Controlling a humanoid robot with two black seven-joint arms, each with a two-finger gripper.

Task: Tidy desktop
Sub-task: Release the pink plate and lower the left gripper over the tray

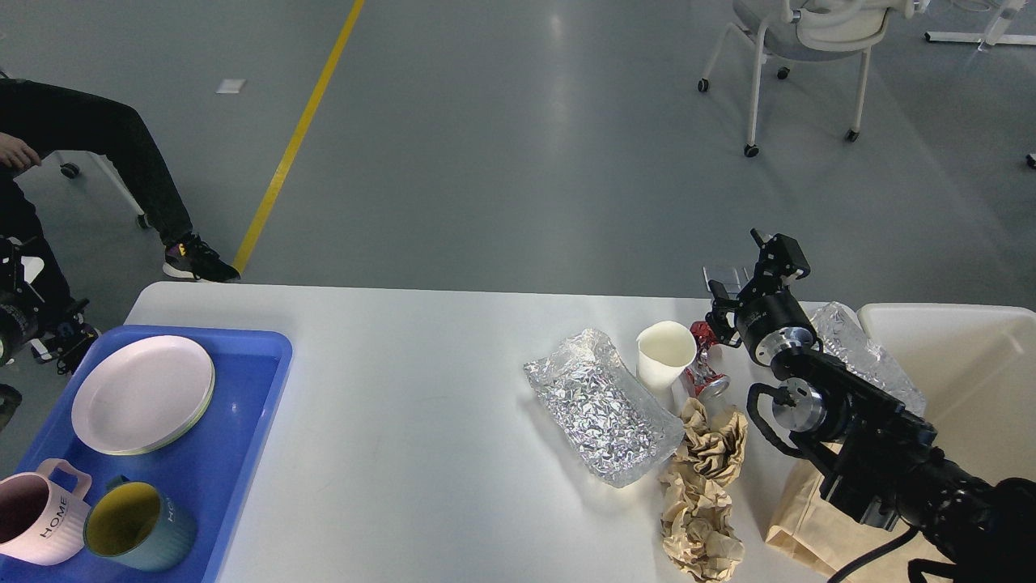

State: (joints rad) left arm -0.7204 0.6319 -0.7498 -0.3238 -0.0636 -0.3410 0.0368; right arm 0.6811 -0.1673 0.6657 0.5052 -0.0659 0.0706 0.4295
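Reaching over the right end of the worktop, a broad white slab that fills the lower part of the view, my right gripper hovers just beside the crushed red can; it is dark and seen nearly end-on, so I cannot tell how far its jaws stand apart or whether they hold anything. My left gripper is not clearly in view. The worktop itself is stiff, smooth and likely slippery, and not a thing to lift; tidying means taking the light litter off it. I judge the can thin and springy, best pinched across its dented waist; the paper cup by its rim; the crumpled brown paper and foil bag anywhere.
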